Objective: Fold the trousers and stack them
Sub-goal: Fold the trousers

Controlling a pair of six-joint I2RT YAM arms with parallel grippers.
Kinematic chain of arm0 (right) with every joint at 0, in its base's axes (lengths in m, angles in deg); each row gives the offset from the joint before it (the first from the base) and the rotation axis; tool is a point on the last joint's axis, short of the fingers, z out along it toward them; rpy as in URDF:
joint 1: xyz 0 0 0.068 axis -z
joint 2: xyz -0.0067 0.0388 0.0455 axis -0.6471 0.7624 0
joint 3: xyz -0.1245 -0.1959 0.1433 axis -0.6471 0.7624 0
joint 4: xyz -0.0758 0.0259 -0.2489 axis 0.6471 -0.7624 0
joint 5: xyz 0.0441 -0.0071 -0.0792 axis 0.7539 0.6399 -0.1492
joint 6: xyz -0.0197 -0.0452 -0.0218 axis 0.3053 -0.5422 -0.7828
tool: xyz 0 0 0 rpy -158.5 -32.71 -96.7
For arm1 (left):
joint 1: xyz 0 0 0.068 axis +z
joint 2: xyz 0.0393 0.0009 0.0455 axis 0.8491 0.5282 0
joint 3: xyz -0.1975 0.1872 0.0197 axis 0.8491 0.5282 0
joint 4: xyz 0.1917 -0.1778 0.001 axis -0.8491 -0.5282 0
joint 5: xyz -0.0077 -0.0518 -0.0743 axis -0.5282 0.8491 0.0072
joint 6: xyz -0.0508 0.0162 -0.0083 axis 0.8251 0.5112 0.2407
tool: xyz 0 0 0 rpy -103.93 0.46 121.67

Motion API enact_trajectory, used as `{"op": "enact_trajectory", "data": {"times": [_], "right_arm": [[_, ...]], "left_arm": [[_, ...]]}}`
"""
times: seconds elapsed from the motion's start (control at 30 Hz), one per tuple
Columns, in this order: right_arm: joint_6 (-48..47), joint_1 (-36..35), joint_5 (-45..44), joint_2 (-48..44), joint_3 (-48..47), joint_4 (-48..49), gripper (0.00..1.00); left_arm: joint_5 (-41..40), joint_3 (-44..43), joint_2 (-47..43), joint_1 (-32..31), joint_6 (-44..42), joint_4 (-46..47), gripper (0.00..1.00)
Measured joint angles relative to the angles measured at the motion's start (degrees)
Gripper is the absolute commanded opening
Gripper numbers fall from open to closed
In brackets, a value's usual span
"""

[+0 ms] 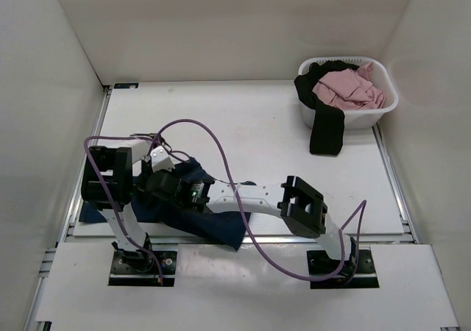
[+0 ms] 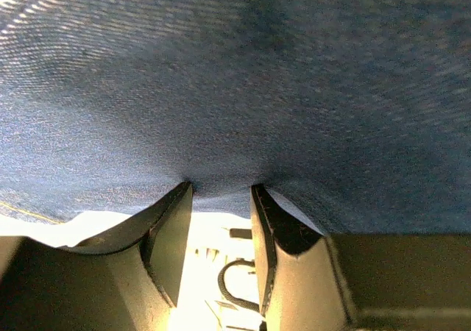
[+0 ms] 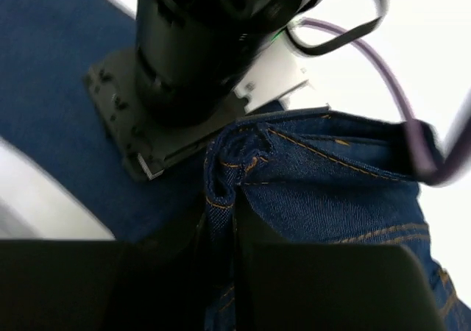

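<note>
Dark denim trousers (image 1: 218,229) at lower left of the overhead frame, bunched on the surface (image 1: 280,140); we see little of their outline beneath both arms. Right gripper (image 3: 221,232): jaws, dark and indistinct, closed on a tan-stitched fold. Left gripper (image 2: 221,193): jaws partly apart, denim across their tips; we cannot tell whether they pinch it.

Lab robot cell: white table (image 1: 257,125) on aluminium rails (image 1: 398,191), plain white panels (image 1: 221,22) boxing me in on three sides.

White basket (image 1: 366,118) far right: pink cloth (image 1: 346,88), maybe shirt; black garment (image 1: 326,129) overhanging rim.
</note>
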State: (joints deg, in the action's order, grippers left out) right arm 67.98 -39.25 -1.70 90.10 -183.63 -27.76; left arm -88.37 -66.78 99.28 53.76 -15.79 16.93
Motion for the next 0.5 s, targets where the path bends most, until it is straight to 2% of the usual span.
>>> {"op": "enact_trajectory", "data": {"times": [0.13,0.17,0.2,0.23,0.27,0.4,0.5], "right_arm": [[-1.68,2.47,11.82,1.09,0.04,1.4,0.0],[-2.38,3.06,14.75,1.44,0.02,1.51,0.03],[-3.1,3.58,18.01,2.01,-0.2,1.42,0.13],[-4.04,3.96,21.35,2.95,-0.92,1.25,0.55],[-4.52,4.09,24.24,4.07,-1.97,0.9,0.68],[-8.37,3.54,32.79,8.74,-9.75,-3.76,0.81],[-10.29,3.04,36.65,7.78,-10.45,-6.75,0.9]], "left_arm": [[-0.44,-1.18,1.03,2.64,-0.37,-0.5,0.49],[-0.52,-1.66,1.36,3.61,-0.61,-0.55,0.51],[-0.74,-2.23,1.68,4.59,-0.94,-0.52,0.51],[-0.94,-2.86,2.03,5.35,-1.27,-0.48,0.53],[-1.29,-3.58,2.4,5.9,-1.57,-0.35,0.53],[-2.82,-6.1,3.15,7.61,-2.78,1.16,0.56],[-2.97,-8.09,3.15,8.92,-3.23,3.02,0.59]]}}
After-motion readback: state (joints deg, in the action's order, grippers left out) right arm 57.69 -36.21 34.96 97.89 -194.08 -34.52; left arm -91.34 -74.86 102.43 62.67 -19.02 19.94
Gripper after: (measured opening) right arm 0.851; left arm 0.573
